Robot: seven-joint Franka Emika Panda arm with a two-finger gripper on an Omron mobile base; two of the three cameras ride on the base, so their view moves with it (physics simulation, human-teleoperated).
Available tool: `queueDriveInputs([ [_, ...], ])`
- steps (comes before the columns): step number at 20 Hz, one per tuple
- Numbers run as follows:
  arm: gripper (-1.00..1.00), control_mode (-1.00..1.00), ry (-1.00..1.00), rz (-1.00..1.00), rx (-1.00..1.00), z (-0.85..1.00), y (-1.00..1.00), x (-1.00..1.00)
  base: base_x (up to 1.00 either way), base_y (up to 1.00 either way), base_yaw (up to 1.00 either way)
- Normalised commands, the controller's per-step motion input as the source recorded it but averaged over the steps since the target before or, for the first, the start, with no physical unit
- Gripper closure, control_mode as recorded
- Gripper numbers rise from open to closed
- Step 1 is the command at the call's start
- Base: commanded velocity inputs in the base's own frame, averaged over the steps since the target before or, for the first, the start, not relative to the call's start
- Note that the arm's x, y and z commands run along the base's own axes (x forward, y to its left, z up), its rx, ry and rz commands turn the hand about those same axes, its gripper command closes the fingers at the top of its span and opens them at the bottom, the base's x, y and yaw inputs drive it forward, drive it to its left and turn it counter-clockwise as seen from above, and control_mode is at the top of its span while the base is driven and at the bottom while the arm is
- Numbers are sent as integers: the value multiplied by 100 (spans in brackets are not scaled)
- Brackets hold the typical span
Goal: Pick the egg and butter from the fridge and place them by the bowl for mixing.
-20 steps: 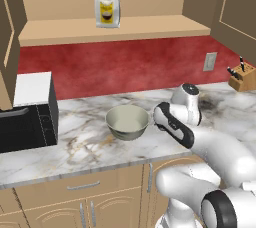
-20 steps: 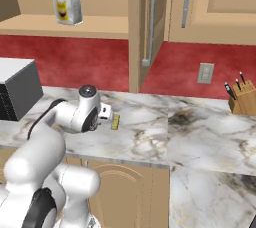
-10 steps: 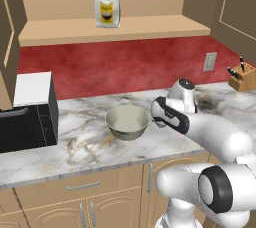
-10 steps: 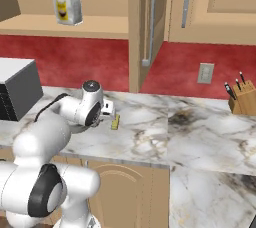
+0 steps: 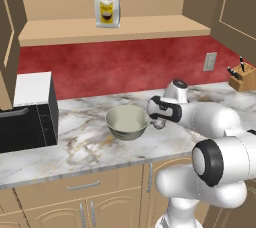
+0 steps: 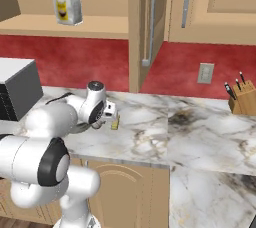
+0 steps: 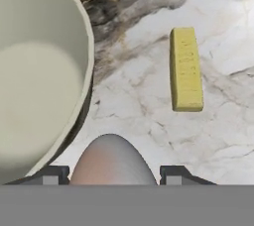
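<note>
While the butter (image 7: 186, 69) already lies on the worktop (image 7: 149, 116), the hand (image 7: 113, 175) has swung nearer the bowl (image 7: 34, 81), gripping the egg (image 7: 111, 163); placement remains.

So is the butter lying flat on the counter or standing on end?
Lying flat. In the hand view the butter rests lengthwise on the marble counter, apart from the bowl.

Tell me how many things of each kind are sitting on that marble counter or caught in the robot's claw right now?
Bowl: 1
Butter: 1
Egg, between the gripper fingers: 1
Microwave: 1
Knife block: 1
Total: 5
</note>
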Motion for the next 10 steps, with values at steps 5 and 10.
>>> queueDriveInputs([
  [5, 100, -100, 8, 0, 0, -33, 0, 18, 0, 0, 0],
  [10, 100, -100, 2, 0, 0, -17, 0, 19, 0, 0, 0],
])
